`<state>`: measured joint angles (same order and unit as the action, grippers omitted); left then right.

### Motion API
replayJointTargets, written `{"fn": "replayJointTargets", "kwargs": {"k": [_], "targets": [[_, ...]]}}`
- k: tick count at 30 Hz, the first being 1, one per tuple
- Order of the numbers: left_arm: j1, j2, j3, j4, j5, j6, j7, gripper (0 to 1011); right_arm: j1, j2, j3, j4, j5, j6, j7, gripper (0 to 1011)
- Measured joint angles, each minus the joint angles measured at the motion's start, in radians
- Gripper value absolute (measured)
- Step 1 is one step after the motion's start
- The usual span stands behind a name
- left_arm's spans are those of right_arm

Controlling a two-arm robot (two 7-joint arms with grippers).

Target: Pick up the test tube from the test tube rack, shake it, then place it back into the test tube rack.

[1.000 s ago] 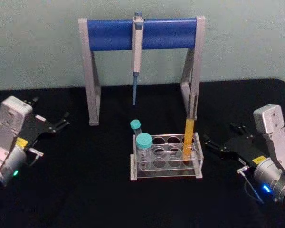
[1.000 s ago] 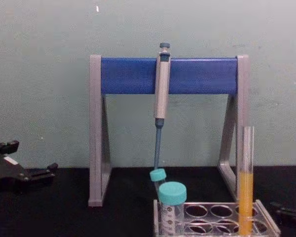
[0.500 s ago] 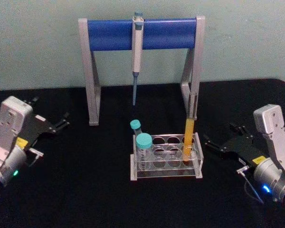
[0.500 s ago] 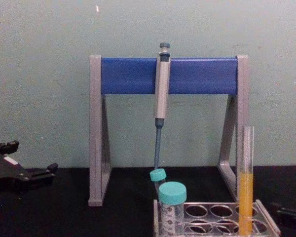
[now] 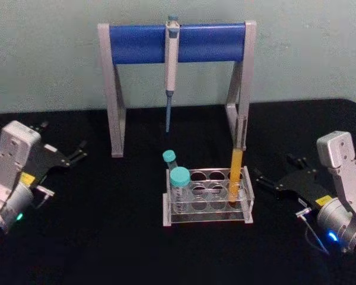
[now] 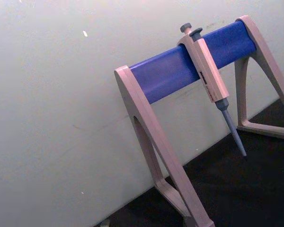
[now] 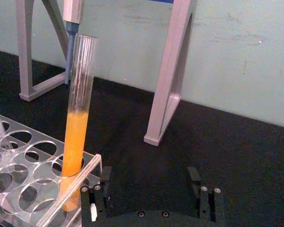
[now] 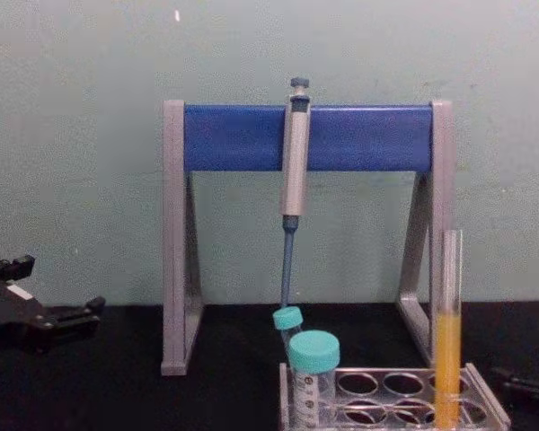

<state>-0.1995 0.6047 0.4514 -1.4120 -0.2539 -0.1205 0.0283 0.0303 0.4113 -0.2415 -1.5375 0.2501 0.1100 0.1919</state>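
Here the test tube [image 5: 235, 172], half-filled orange, stands in the test tube rack [image 5: 207, 202].

Head camera looks down from above; chest camera faces forward, low and near; both share the tall grey-and-blue pipette stand [image 5: 177, 83] [image 8: 305, 224].

A pale green-grey wall [image 5: 47, 53] is filling the whole background, its paint looking matte and faintly scuffed, with a small white fleck [image 8: 177, 15] showing high up in the chest view and a few thin scratches showing in the left wrist view. Soft, even light is falling across it, casting only weak shadows. Below it a black surface [image 5: 107, 237] is stretching forward from the wall's foot, meeting the wall in a straight line and curving away at its far right corner.
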Motion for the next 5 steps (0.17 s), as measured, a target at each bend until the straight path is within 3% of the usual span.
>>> {"fn": "replayJointTargets", "kwargs": {"k": [5], "targets": [[0.000, 0.000, 0.000, 0.000, 0.000, 0.000, 0.000, 1001, 0.000, 0.000, 0.000, 0.000, 0.000, 0.000, 0.000, 1000]]}}
